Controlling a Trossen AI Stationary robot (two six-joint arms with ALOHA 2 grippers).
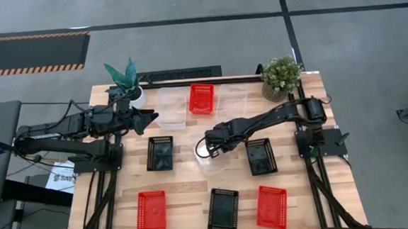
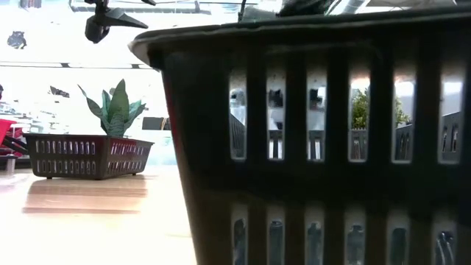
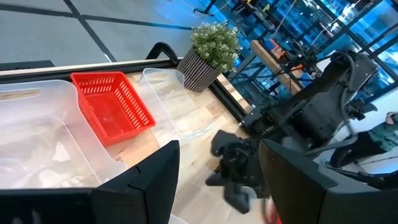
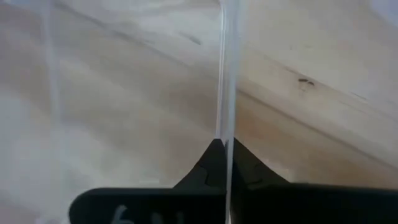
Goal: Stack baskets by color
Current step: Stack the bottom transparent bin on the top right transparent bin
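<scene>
A: While the right claw point(image 1: 205, 148) pinches the wall of a clear basket point(image 1: 210, 159) mid-counter point(image 1: 187, 179), which step is this?
B: Picking it up. Next, I'd judge, carry it onto the clear baskets point(image 1: 172, 106) at the back.
A: The left claw point(image 1: 150, 120)?
B: Open, empty, waiting there.

We see a wooden counter point(image 1: 187, 185) of pale planks. At its far left corner stands a spiky, dark green plant point(image 1: 124, 77) in a white pot point(image 1: 138, 97). At the far right corner stands a bushy plant point(image 1: 281, 72) with small leaves in a striped pot point(image 1: 273, 92). Around the counter lies a grey floor point(image 1: 183, 6), crossed by dark lines, with a black mat point(image 1: 30, 53) edged in orange stripes at far left.
</scene>
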